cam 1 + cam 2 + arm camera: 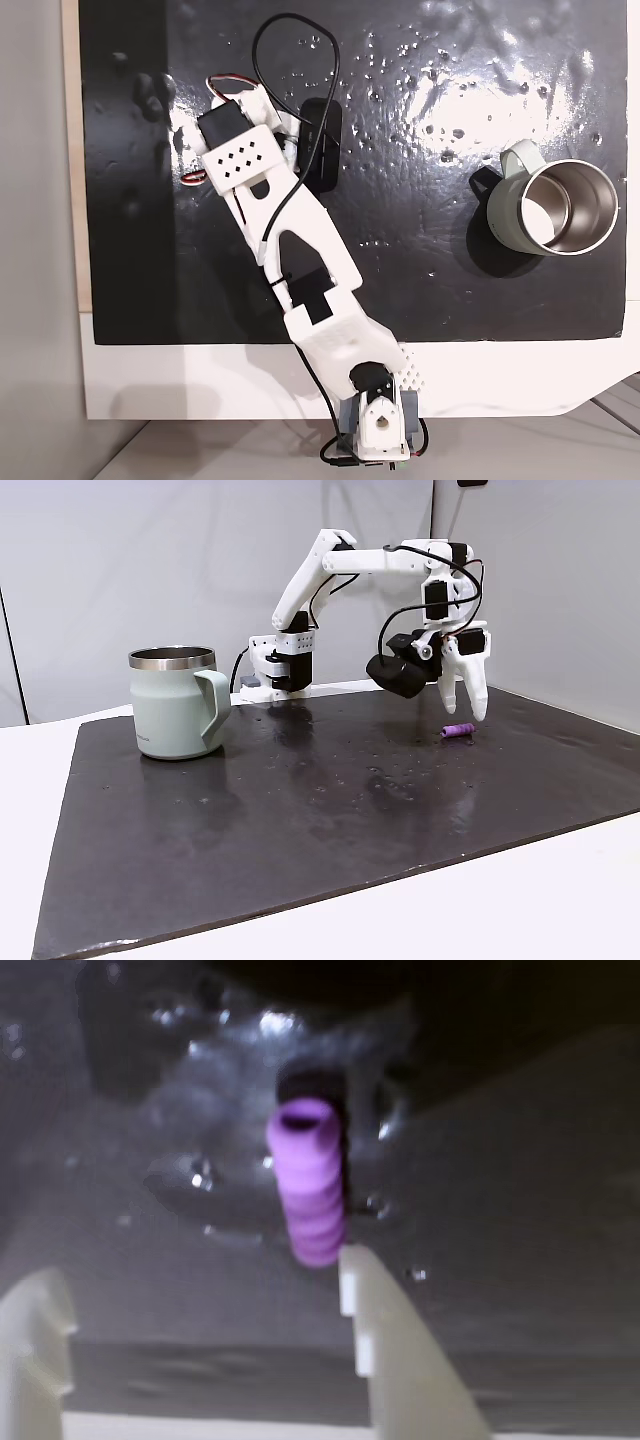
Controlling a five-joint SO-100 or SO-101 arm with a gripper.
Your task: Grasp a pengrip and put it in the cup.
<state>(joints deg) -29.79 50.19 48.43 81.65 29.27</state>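
Arm: I saw the white arm [330, 565] rising from its base at the far edge of the black mat [300, 810], then reaching level toward the right in a fixed view, wrist bent so the fingers pointed down.

Pincer: I found the gripper [465, 705] spread wide, holding nothing, its tips hanging just above the mat. In the wrist view its two pale fingers [395, 1360] stood well apart at the bottom of the frame.

Pengrip: the pengrip [308, 1185] was a short purple tube, ribbed along its length and open at the end, soft-looking. It lay on its side on the mat near the right edge in a fixed view [458, 731].

Pengrip to pincer: in the wrist view I saw it just beyond the right-hand fingertip, its near end close to that tip; I couldn't tell whether they touched.

Cup: the cup [175, 702] was a pale grey-green mug with a silver rim, shiny steel inside and a loop handle, upright toward the mat's left side, well apart from the pincer.

Mat: glossy black with a dimpled, bubbled surface, lying on a white table [200, 385].
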